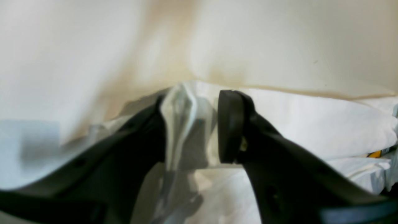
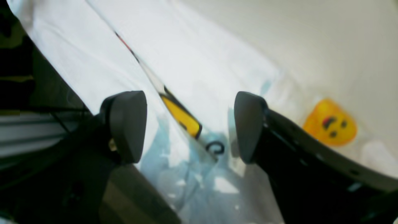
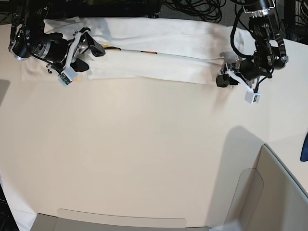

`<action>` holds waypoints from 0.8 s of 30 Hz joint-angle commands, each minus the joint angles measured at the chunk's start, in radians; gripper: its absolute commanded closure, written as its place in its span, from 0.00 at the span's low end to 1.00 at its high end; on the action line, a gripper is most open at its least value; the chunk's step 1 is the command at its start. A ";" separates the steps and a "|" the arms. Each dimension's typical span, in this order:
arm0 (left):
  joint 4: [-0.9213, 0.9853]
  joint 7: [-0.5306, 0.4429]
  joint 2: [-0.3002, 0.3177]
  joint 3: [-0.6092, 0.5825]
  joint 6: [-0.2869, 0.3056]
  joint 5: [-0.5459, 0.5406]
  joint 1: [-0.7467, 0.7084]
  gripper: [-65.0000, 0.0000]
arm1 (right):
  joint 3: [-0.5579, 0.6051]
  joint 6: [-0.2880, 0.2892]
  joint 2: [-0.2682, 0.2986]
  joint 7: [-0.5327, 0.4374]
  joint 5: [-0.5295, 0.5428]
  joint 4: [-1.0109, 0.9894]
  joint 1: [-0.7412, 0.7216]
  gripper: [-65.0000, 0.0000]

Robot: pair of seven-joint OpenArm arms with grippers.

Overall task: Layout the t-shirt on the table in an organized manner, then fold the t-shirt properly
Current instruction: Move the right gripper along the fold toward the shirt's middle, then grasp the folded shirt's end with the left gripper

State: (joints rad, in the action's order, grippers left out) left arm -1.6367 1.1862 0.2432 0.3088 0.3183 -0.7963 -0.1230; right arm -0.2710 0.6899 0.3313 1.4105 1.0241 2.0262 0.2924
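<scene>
The t-shirt (image 3: 154, 48) lies white side up as a long folded band along the far edge of the table (image 3: 144, 154). My right gripper (image 3: 90, 57) hovers open over its left end. In the right wrist view the gripper (image 2: 189, 124) has its pads wide apart, with a yellow strip (image 2: 182, 116) at the fold's edge between them and a yellow face print (image 2: 329, 127) to the right. My left gripper (image 3: 222, 77) is at the shirt's right end. Up close, this gripper (image 1: 191, 124) is open around a raised ridge of cloth (image 1: 180, 118), with the right pad (image 1: 230, 124) just off it.
Grey bin-like panels stand at the near right corner (image 3: 269, 192) and along the near edge (image 3: 120, 219). Black cables (image 3: 192, 7) run behind the table's far edge. A blue object (image 3: 304, 147) shows at the right border.
</scene>
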 commanded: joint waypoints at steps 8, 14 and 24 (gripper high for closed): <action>-0.015 -0.004 0.018 0.013 0.003 -0.008 0.044 0.59 | -0.011 0.004 -0.007 -0.014 0.015 0.014 -0.026 0.33; -0.015 0.034 0.034 0.143 0.003 -0.007 0.084 0.59 | -0.043 0.004 -0.025 -0.014 0.012 0.012 -0.049 0.33; -0.010 0.209 0.052 0.355 0.006 -0.015 0.087 0.47 | -0.050 0.004 -0.064 -0.014 -0.074 0.012 -0.051 0.33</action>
State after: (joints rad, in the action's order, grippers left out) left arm -1.6344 1.4033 0.2779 0.6598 0.3202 -0.7959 -0.0494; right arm -0.3153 0.6899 0.2596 1.4109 0.9371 2.0258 0.2489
